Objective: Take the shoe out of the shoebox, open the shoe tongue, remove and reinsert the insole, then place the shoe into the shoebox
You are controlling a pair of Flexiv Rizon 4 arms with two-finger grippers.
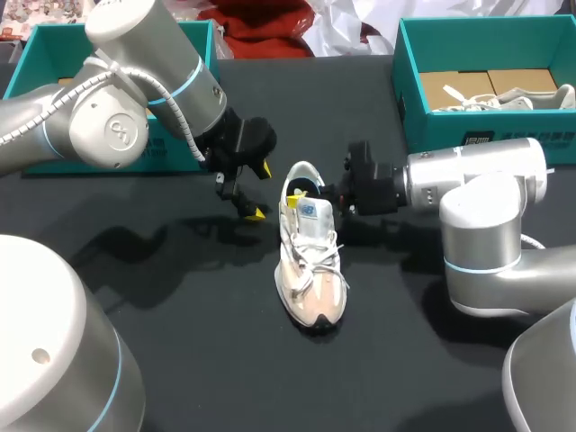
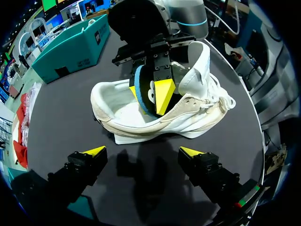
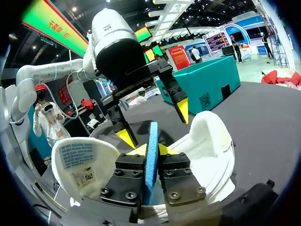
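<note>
We judge the task about halfway done; the shoe (image 1: 310,261) is out of its box and stands on the dark surface (image 1: 180,324) between our two arms, toe toward the near side, heel toward the far side. The tongue (image 3: 80,162) is folded back, so the mouth lies open; our right tool (image 3: 150,149) is clamped on the blue insole (image 3: 151,134), which stands on edge in the heel opening; whether it is on its way out or back in, we cannot tell. Seating it flat and boxing the shoe are not yet done; the teal shoebox (image 1: 409,99) waits at the far right, with another shoe (image 1: 531,94) inside. Our left tool (image 1: 256,192) hangs just left of the heel, fingers apart, holding nothing.

The shoe is a cream-white trainer with a pinkish toe, white laces and a padded heel collar.
</note>
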